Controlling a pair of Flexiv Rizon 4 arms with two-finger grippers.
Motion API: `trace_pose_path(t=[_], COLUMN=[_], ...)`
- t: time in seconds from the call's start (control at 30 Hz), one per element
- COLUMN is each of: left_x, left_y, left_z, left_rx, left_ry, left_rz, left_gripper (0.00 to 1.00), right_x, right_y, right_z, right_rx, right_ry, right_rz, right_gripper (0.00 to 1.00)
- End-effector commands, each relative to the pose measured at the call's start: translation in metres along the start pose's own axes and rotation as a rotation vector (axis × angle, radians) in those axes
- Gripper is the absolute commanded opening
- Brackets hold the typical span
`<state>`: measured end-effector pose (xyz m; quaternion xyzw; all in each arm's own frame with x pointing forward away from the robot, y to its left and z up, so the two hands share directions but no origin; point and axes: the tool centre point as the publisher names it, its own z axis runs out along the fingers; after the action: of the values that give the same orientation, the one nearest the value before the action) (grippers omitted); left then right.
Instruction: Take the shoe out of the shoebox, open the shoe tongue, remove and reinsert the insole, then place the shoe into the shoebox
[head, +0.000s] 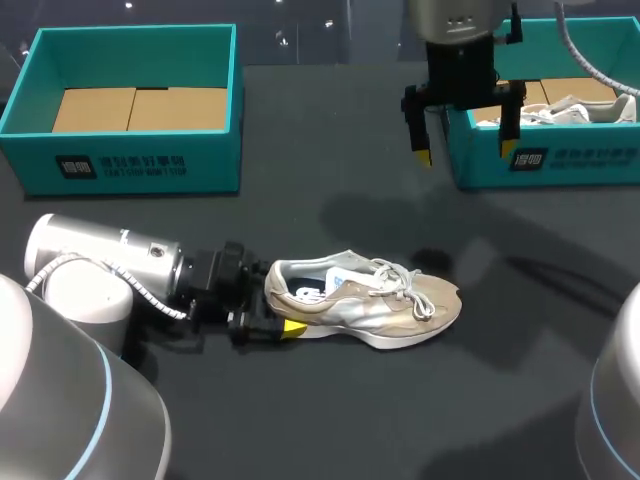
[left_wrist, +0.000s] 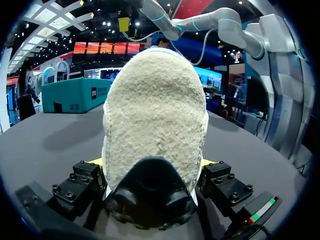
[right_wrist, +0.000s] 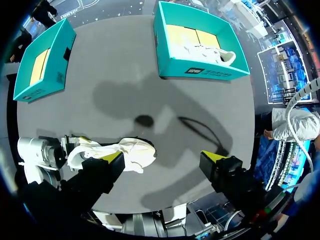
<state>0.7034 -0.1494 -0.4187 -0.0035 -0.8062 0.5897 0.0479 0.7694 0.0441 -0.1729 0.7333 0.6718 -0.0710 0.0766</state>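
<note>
While the left claw (head: 272, 308) clamps the heel of the sneaker (head: 380, 305) on the desk (head: 330, 160) — toe pointing away — the right claw (head: 465, 152) hangs wide open by the right shoebox (head: 560, 165).

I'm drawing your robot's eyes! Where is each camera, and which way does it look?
Head view: above and behind, looking down at the table; shows both arms, left gripper at the shoe, right gripper raised.
Left wrist view: on the left wrist, low, facing the shoe's heel; its fingers grip it.
Right wrist view: on the right wrist, high, facing down; the open right gripper shows.
Shared: head and right wrist both see shoe, empty shoebox, right shoebox.
</note>
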Motion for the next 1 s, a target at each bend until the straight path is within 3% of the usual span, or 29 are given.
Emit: trace_pose_path(t=[0.03,0.37,0.83,1.0], left_x=[0.003,0.003,0.003,0.003], left_y=[0.003,0.003,0.003,0.003], left_z=[-0.002,-0.002,-0.002,-0.002], left_rx=[0.001,0.001,0.001,0.001], left_ry=[-0.004,-0.004,-0.004,-0.004], left_rz=[0.000,0.000,0.000,0.000], left_gripper=[0.00,0.00,0.00,0.00], right_x=[0.035,0.104,0.106,0.136], right_y=[-0.022,-0.073,-0.076,-0.088], right_z=[0.002,0.009,0.010,0.015], right_rx=[-0.022,-0.042,-0.030,-0.049], right_ry=[-0.039,-0.035,-0.030,-0.099], right_rz=[0.011,-0.025,-0.025,-0.025], right_gripper=[1.00,1.00,1.00,1.00])
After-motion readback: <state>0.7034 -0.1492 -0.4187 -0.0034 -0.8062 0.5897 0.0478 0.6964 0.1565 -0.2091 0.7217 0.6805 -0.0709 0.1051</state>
